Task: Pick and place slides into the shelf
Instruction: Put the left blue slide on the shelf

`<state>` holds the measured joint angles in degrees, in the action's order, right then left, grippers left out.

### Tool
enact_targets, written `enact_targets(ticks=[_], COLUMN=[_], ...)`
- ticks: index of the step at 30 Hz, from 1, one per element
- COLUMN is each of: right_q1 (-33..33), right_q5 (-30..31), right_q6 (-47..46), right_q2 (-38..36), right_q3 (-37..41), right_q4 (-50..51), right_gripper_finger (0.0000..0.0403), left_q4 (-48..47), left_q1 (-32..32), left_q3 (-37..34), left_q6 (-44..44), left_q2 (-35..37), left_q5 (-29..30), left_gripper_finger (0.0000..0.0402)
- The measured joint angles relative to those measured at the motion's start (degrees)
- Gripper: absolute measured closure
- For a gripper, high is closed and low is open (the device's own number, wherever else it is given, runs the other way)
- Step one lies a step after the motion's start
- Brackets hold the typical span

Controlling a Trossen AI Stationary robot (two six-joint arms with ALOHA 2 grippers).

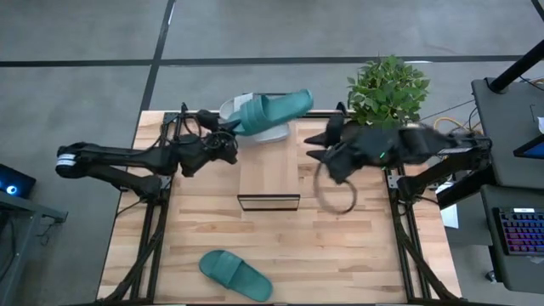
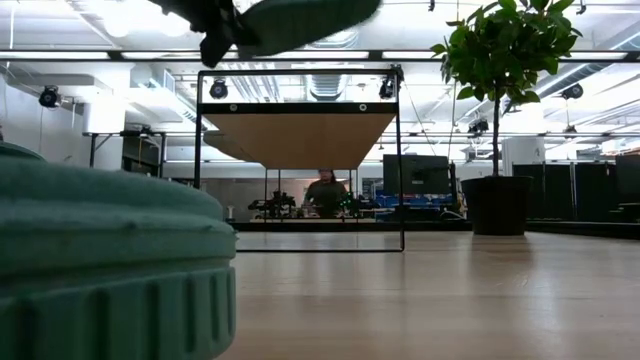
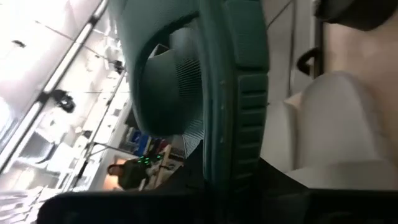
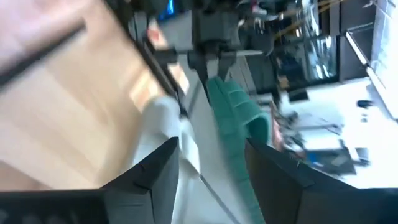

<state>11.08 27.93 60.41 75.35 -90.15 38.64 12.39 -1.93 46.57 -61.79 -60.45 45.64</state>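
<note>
- Raised teal slide (image 1: 274,108): held in the air over the far end of the shelf (image 1: 269,174), gripped at its toe end by the left gripper (image 1: 228,136), whose fingers are closed on it. The heel points toward the right arm. In the left wrist view the ribbed sole edge (image 3: 239,106) fills the frame close in.
- Grey-white slide (image 1: 263,132): lies directly under the raised teal one at the shelf's far end. Whether the two touch cannot be told from above.
- Second teal slide (image 1: 235,275): lies on the bench (image 1: 357,246) near its front edge, well apart from the shelf, not yet placed. The low view shows it large in the foreground (image 2: 110,260).
- Shelf: light plank top on a thin dark frame, standing mid-bench; the near part of its top is bare.
- Right gripper (image 1: 316,144): hovers just beside the teal slide's heel, fingers (image 4: 155,168) apart with nothing between them; its wrist view looks at the teal slide (image 4: 239,115) and the left gripper beyond.
- Potted plant (image 1: 388,87): stands at the far right corner, close behind the right arm.
- Risks, as judged: the one-ended grip lets the slide droop or twist, so it could land askew on the grey-white slide or slide off the far edge. The right arm closing in could knock the heel or brush the plant.
</note>
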Motion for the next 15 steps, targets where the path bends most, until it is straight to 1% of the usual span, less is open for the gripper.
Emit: enact_targets(ticks=[3,5,10,15], right_q1=[1.8,1.9,1.8,1.6], right_q5=[8.3,11.0,13.1,15.8], right_q6=[2.4,2.6,2.7,2.8], right_q2=[3.0,4.5,7.0,7.0], right_q3=[0.0,-0.5,-1.2,-1.2], right_q4=[-0.2,-0.5,-0.4,-0.4], right_gripper_finger=[0.0231,0.0229,0.0213,0.0189], left_q4=[-0.4,-0.3,-0.2,0.1], left_q1=[0.0,0.0,0.0,0.0], left_q3=[0.3,0.8,2.4,3.8], left_q6=[1.3,1.3,1.3,1.3], left_q2=[-2.2,-3.7,-6.4,-6.5], left_q5=[-0.4,-0.4,-0.2,-0.3], left_gripper_finger=[0.0384,0.0384,0.0384,0.0384])
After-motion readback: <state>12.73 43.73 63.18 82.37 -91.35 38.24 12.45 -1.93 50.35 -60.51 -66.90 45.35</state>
